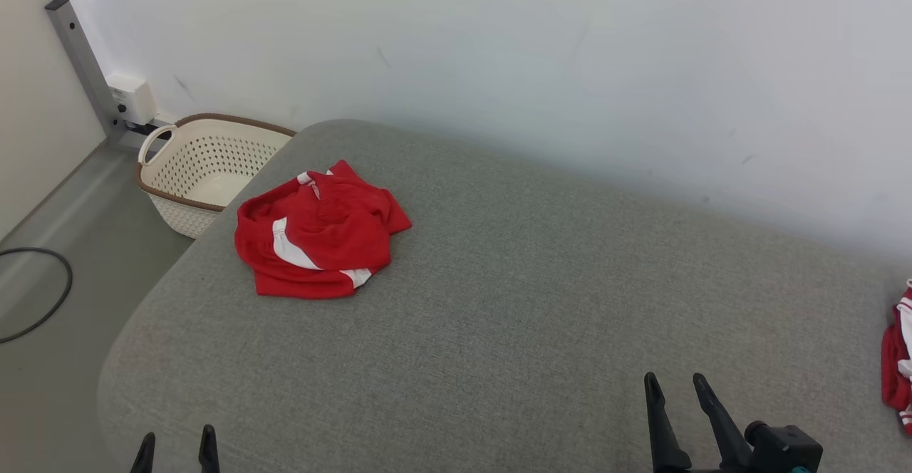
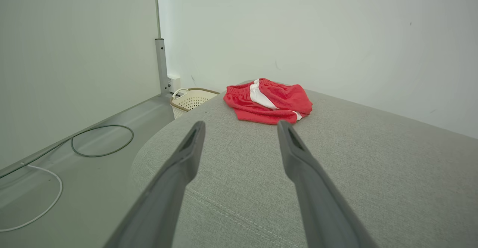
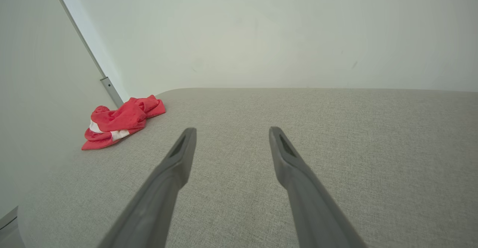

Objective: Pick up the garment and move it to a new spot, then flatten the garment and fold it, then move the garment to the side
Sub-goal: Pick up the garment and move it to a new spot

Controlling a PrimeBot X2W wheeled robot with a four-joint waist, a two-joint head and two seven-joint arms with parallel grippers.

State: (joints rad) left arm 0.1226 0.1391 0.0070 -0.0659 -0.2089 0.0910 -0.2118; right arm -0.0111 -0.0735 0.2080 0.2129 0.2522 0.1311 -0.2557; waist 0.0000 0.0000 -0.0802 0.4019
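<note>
Garment [image 1: 319,234] lies crumpled well beyond left claw [image 1: 178,449], untouched.

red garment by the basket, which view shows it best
Head view: the red garment is seen from above, crumpled outline and white stripes clear. Left wrist view shows it low, foreshortened; right wrist view shows it small, far left.
</note>
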